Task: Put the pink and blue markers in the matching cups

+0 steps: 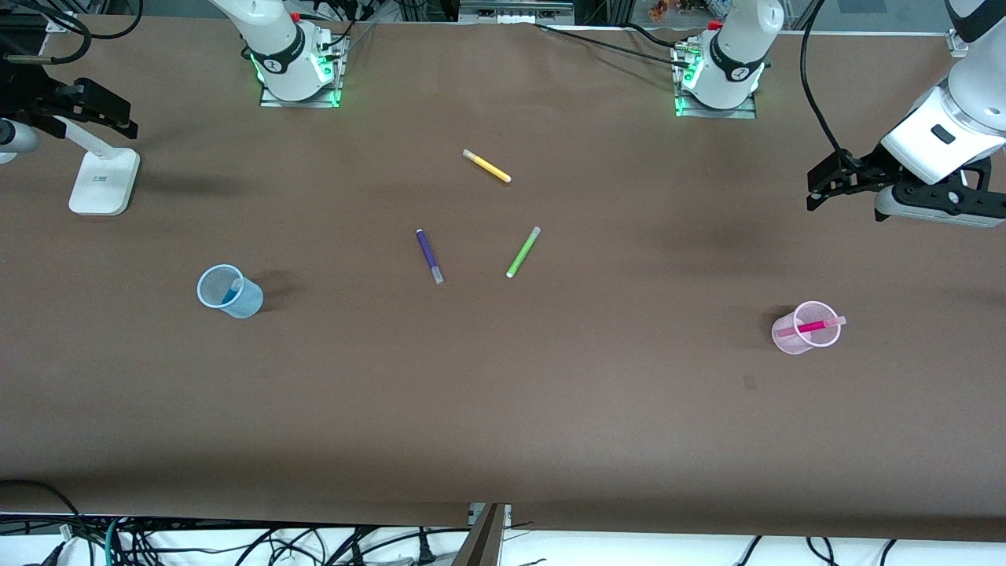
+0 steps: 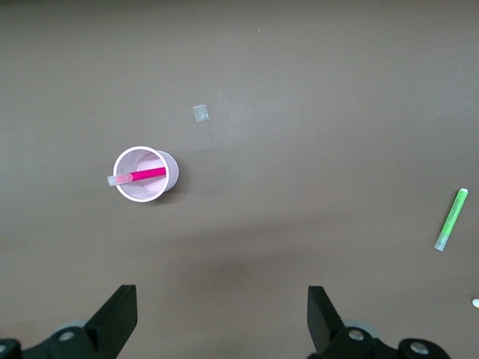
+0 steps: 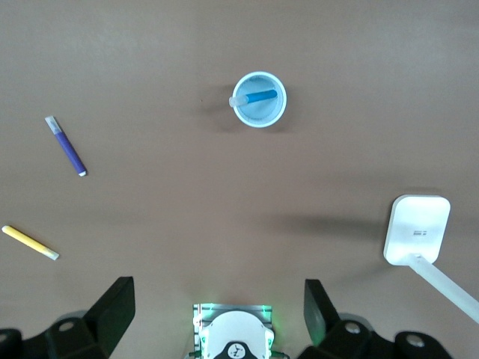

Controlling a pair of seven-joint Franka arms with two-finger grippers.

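The pink marker (image 1: 809, 326) leans inside the pale pink cup (image 1: 792, 339) toward the left arm's end of the table; its pale cap pokes over the rim. In the left wrist view the pink marker (image 2: 146, 174) lies across the pink cup (image 2: 171, 179). The blue marker (image 1: 230, 295) stands inside the pale blue cup (image 1: 247, 301) toward the right arm's end; the right wrist view shows the blue marker (image 3: 258, 96) in the blue cup (image 3: 260, 123). My left gripper (image 1: 817, 189) (image 2: 222, 314) is open and empty, up in the air. My right gripper (image 1: 118, 114) (image 3: 218, 292) is open and empty, raised.
A purple marker (image 1: 429, 255), a lime green marker (image 1: 523, 251) and a yellow marker (image 1: 487, 166) lie mid-table. A white stand (image 1: 102, 181) sits at the right arm's end. A small pale scrap (image 2: 200, 113) lies near the pink cup.
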